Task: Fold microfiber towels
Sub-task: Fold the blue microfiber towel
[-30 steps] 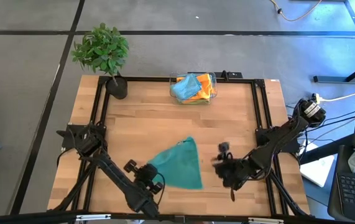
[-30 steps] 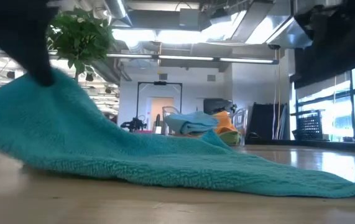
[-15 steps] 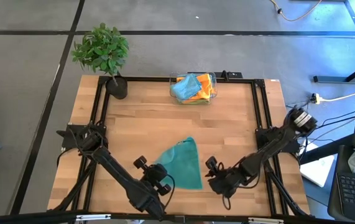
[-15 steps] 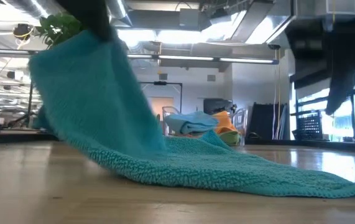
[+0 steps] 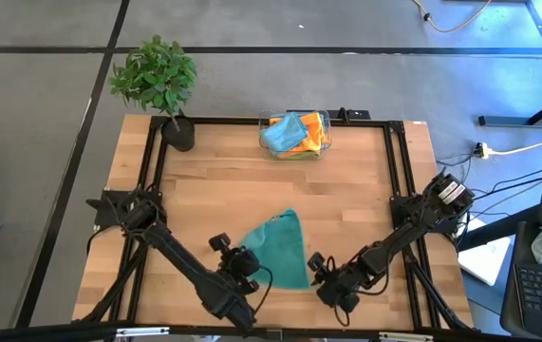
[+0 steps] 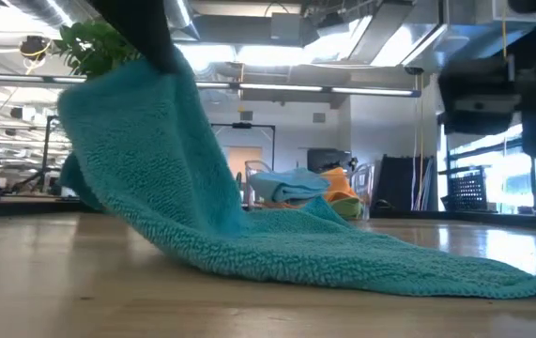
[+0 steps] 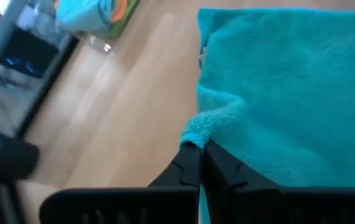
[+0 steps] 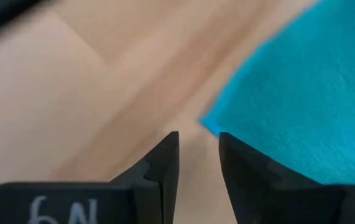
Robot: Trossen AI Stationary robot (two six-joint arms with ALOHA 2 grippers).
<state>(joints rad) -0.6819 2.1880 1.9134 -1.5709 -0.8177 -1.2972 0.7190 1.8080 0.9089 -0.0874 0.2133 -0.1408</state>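
High view shows the whole tabletop [image 5: 214,190]: a teal towel [image 5: 275,249] lies near the front edge, between the left gripper [image 5: 242,262] at its left side and the right gripper [image 5: 320,275] just off its front right corner. A clear bin [image 5: 296,135] holding blue, orange and green cloths stands at the far edge, well apart, with a potted plant [image 5: 157,81] at the far left corner and bare wood between. What this view does not give, the low view does: the towel's left part is lifted off the wood and hangs in a steep slope, while its right part lies flat and tapers to a thin edge. The left wrist view shows the left jaws closed on a bunched edge of the towel. The right wrist view shows the right jaws part open and holding nothing, low over bare wood, a towel corner just ahead of them. In the low view the arms appear only as dark shapes cut off at the top and right, and the bin's contents are partly hidden behind the towel.
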